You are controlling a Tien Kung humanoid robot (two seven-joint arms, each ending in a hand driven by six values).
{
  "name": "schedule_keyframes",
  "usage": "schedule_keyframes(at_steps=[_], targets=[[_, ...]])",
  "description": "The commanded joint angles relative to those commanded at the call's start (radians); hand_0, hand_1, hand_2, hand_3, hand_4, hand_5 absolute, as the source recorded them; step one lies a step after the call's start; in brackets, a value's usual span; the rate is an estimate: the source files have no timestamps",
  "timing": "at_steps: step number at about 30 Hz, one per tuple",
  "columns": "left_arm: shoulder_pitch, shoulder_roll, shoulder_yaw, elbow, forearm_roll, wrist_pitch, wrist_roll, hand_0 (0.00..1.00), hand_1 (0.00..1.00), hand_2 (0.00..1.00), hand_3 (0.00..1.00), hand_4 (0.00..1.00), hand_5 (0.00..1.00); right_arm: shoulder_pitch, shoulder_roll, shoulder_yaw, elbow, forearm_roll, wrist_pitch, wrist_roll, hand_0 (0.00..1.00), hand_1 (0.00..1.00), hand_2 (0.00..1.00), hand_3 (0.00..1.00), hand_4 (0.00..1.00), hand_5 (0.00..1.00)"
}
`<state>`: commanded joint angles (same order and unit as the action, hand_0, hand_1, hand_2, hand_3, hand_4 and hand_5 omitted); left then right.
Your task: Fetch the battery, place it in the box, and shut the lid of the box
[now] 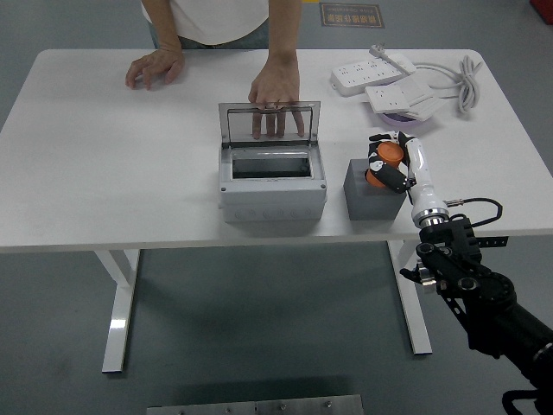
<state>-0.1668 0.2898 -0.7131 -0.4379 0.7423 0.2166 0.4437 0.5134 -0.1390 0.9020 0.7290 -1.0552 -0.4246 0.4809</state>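
Observation:
A dark grey block-shaped battery (370, 190) stands on the white table (104, 173), just right of the box. The grey box (272, 183) has its clear lid (269, 123) raised upright, and a person's hand (276, 85) rests behind the lid, holding it. My right hand (385, 164), white with black parts, is over the battery's top right edge with its fingers curled around an orange object on the battery's top. The battery stands flat on the table. My left arm does not show.
Two white power strips (384, 76) with a coiled cable (467, 79) lie at the back right, a purple object under one. The person's other hand (154, 67) rests flat at the back left.

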Motion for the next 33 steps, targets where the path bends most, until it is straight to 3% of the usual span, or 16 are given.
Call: schedule_keyframes(at_steps=[11, 12, 17, 18, 33], targets=[[0.0, 0.0, -0.002, 0.0, 0.001, 0.001, -0.001, 0.67, 0.744, 0.636, 0.576, 0.587, 0.167, 0.0, 0.0, -0.005, 0.0, 0.008, 0.003, 0.0, 0.469, 0.491, 0.491, 0.546, 0.486, 0.002], [0.0, 0.0, -0.003, 0.0, 0.002, 0.001, -0.001, 0.67, 0.744, 0.639, 0.577, 0.588, 0.168, 0.0, -0.001, -0.005, 0.001, 0.008, 0.003, 0.0, 0.386, 0.407, 0.375, 0.39, 0.51, 0.077], [0.0, 0.0, -0.004, 0.0, 0.002, 0.003, -0.002, 0.67, 0.744, 0.639, 0.577, 0.588, 0.168, 0.001, -0.001, -0.006, 0.002, 0.009, 0.002, 0.001, 0.386, 0.407, 0.375, 0.39, 0.51, 0.077], [0.001, 0.0, -0.004, 0.0, 0.002, 0.003, -0.003, 0.671, 0.744, 0.639, 0.576, 0.588, 0.167, 0.001, -0.001, -0.006, 0.003, 0.01, 0.001, 0.001, 0.359, 0.381, 0.343, 0.329, 0.439, 0.111], [0.003, 0.001, -0.007, 0.0, 0.007, 0.007, -0.006, 0.673, 0.744, 0.641, 0.576, 0.585, 0.167, 0.001, 0.0, -0.008, 0.004, 0.019, -0.007, 0.01, 0.316, 0.354, 0.321, 0.317, 0.386, 0.121]])
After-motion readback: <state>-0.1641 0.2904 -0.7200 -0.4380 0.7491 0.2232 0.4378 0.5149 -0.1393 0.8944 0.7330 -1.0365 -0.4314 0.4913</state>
